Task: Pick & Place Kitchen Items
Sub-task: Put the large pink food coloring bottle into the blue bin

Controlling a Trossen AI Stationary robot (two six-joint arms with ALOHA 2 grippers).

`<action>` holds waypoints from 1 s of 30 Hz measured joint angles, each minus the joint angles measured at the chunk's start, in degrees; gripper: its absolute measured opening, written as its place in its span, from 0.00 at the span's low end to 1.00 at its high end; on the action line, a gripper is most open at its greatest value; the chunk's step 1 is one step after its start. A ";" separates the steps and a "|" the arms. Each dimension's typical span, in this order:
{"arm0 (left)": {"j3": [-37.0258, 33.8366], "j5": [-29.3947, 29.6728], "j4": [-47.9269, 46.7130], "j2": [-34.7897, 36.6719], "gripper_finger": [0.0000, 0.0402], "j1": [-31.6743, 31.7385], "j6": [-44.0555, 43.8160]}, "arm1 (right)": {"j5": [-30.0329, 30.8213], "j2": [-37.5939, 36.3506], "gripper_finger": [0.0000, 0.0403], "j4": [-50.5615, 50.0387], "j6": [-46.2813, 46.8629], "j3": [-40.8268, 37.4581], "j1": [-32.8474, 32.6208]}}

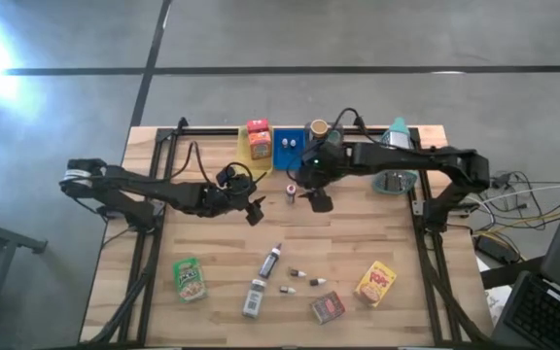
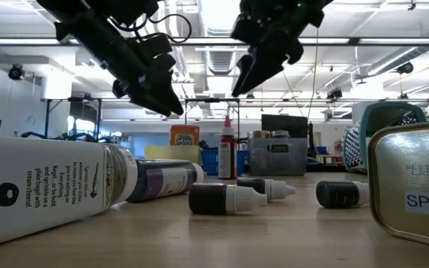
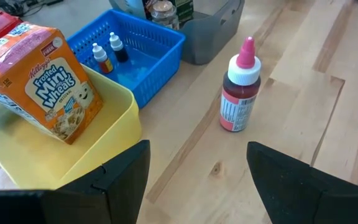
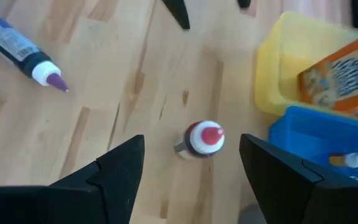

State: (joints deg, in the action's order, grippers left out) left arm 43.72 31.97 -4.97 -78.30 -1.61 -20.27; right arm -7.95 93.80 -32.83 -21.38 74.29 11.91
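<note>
The right gripper (image 4: 191, 171) hangs spread and empty above the upright red pink-capped bottle (image 4: 202, 139); next, judging by this, lowering to grasp it. The left gripper (image 3: 197, 177) waits open nearby.

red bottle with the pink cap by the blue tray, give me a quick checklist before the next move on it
1. Small red bottle with pink cap stands upright on the wooden table: ok.
2. Right gripper open, nothing held: ok.
3. Right gripper over the bottle, jaws either side in its wrist view: ok.
4. Left gripper open and empty, facing the bottle from the side, apart from it: ok.
5. Blue plastic tray has bare floor beside its two small dropper bottles: ok.
6. Clearance between the two grippers: ok.
</note>
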 joint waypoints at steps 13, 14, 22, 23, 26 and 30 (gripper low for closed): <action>0.00 0.00 0.30 -0.02 0.68 0.00 -0.11 | -0.82 4.38 0.56 4.19 1.83 0.58 0.89; 0.00 0.00 0.29 -0.02 0.68 0.00 -0.11 | -1.26 4.54 0.56 4.55 2.02 0.58 1.12; 0.00 0.00 0.24 -0.04 0.68 0.00 -0.11 | -1.59 4.85 0.59 5.16 3.26 0.56 2.57; 0.00 0.00 0.25 -0.04 0.68 0.00 -0.11 | -1.57 4.89 0.60 5.17 3.30 0.56 2.81; 0.00 0.02 0.24 -0.04 0.68 0.00 -0.11 | -1.56 5.63 0.61 5.21 3.53 0.55 3.24; 0.00 0.01 0.24 -0.04 0.68 0.00 -0.11 | -1.58 7.38 0.62 5.32 3.54 0.49 3.48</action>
State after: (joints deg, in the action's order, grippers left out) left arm 43.72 31.98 -4.73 -78.35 -1.61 -20.38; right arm -9.53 101.19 -27.51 -17.85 74.78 15.39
